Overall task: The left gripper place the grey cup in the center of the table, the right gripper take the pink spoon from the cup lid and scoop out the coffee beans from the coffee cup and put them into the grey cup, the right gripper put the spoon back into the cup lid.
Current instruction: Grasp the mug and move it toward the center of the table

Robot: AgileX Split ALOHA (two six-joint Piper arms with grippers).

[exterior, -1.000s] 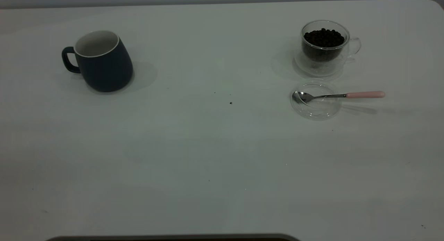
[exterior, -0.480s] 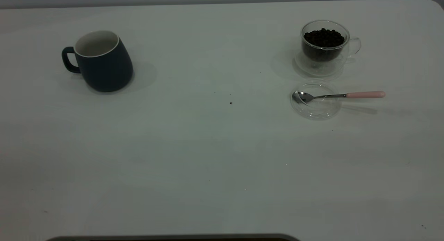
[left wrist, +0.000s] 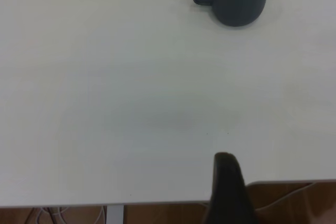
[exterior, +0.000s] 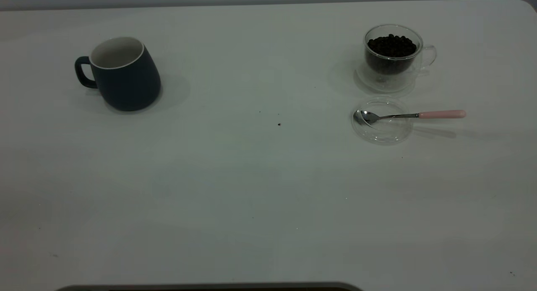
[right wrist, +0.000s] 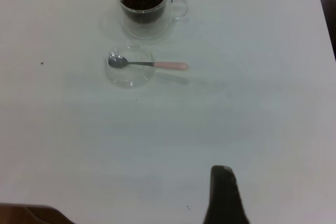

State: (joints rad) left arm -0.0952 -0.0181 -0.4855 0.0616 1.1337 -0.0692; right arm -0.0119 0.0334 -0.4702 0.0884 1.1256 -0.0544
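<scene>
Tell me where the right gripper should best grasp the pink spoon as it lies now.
Probably the pink handle of the pink spoon, from above: it juts past the rim of the cup lid away from the grey cup, while its bowl rests inside.

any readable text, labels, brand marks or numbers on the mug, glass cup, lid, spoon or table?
None.
grey cup: plain glaze, no mark on the side that shows.
coffee cup, cup lid: clear, no print.
pink spoon: no stamp readable.
table: only dark specks.
</scene>
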